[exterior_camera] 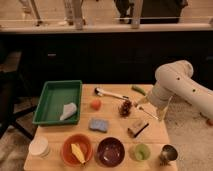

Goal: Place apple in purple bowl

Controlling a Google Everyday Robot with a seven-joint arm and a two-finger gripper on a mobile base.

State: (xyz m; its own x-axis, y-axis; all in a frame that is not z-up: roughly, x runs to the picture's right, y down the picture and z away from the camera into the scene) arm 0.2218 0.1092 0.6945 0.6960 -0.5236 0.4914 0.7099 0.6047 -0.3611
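Apple [95, 104] sits mid-table [55, 132], just right of green tray [55, 97]. Purple bowl [110, 151] at front edge, well apart from it. Dark cabinets behind. White arm enters from right; hand [142, 107] high beside grape cluster [125, 107], fingers apart, nothing held.

Dark cabinet front [90, 55], light wooden table [114, 111]

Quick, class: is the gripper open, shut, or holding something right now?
Gripper: jaws open, holding nothing, over the table beside the grape cluster; the apple lies untouched on the table.
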